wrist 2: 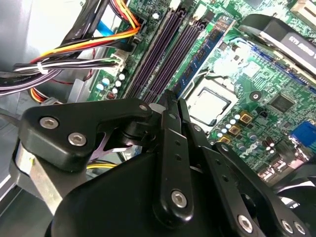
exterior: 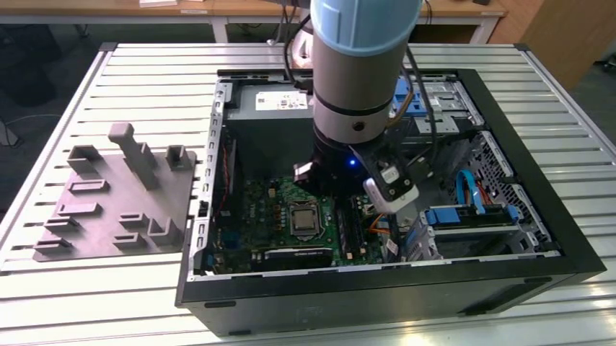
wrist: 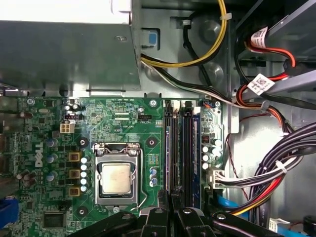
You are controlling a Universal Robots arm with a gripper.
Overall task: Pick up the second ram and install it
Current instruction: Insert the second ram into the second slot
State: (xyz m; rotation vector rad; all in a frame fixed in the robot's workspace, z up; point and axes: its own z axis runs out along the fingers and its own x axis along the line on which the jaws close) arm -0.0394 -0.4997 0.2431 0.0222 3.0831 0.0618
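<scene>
Gripper (wrist: pixel 171 210) inside the open computer case (exterior: pixel 539 216), fingers drawn together. I judge them pinched on the second ram (wrist: pixel 171 148), seen edge-on as a thin strip running straight out from the fingertips along the memory slot nearest the processor (wrist: pixel 116 178). Pickup looks done; whether the ram is fully seated, I cannot tell. The cable tags (wrist: pixel 260 83) carry no print I can read.

Exterior view sits high, looking down at the whole worktop (exterior: pixel 539 137) and the open computer case (exterior: pixel 385 288). Both wrist views are way closer, inside the case: the first faces straight down on the motherboard (wrist: pixel 123 123), the second looks across it at a slant (wrist 2: pixel 237 69). All three catch the processor socket (exterior: pixel 304 218).
</scene>
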